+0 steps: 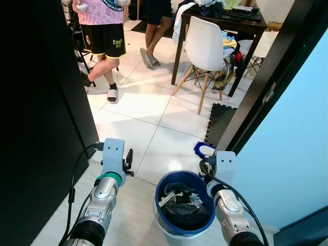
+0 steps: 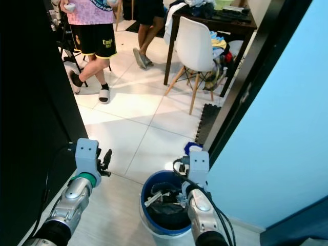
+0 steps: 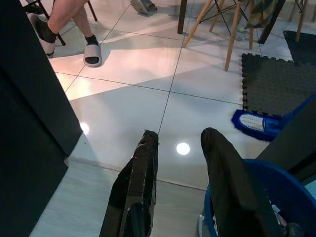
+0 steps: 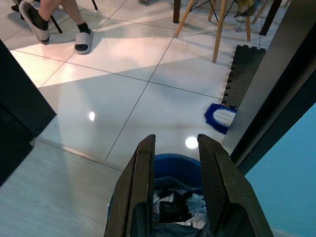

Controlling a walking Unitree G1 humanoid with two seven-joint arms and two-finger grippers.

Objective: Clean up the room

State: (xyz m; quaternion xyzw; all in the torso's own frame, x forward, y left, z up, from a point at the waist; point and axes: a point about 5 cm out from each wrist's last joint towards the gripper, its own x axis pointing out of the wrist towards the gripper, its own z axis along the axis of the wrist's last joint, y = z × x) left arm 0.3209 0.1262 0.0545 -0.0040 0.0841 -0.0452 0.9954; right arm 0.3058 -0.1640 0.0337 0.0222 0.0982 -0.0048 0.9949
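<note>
Left eye view: a blue bin (image 1: 185,206) of rubbish stands on the floor between both arms, by the doorway. Left wrist view: left gripper (image 3: 180,140), fingers apart, empty, beside the bin. Right wrist view: right gripper (image 4: 174,143), fingers parted, empty, above the bin.

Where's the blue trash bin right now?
The blue bin stands on the floor between both grippers, right gripper above its rim, beside the doorway's dark frame.

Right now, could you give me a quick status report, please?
Both hands open and empty: left hand beside the bin, right hand over its rim. Bin holds trash. Mop head and chair ahead.
</note>
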